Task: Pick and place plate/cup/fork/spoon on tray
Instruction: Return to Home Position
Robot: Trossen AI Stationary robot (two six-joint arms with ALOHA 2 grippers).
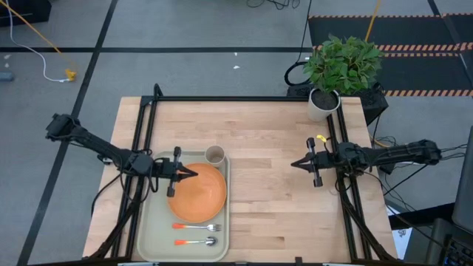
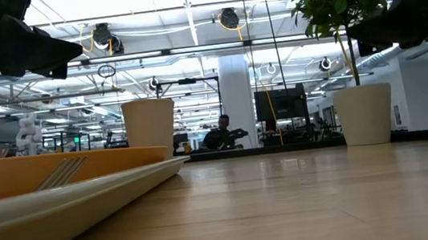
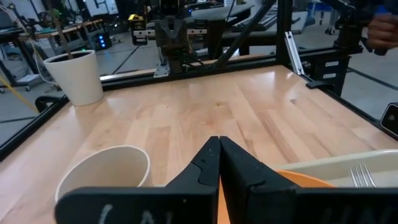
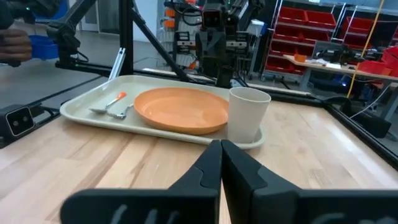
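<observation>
The pale tray (image 1: 150,235) lies at the table's near left. On it rest the orange plate (image 1: 199,196), the tan cup (image 1: 214,155) upright at its far right corner, and the fork (image 1: 196,227) and spoon (image 1: 194,241) near its front. My left gripper (image 1: 194,174) is shut and empty, above the plate's left part; the cup (image 3: 102,174) shows just ahead of it. My right gripper (image 1: 294,164) is shut and empty over bare wood at the right, facing the tray (image 4: 84,106), plate (image 4: 181,109) and cup (image 4: 247,114).
A white pot with a green plant (image 1: 325,103) stands at the table's far right corner. A black frame (image 1: 222,98) runs along the table's far and side edges. Bare wood (image 1: 266,192) lies between the tray and my right gripper.
</observation>
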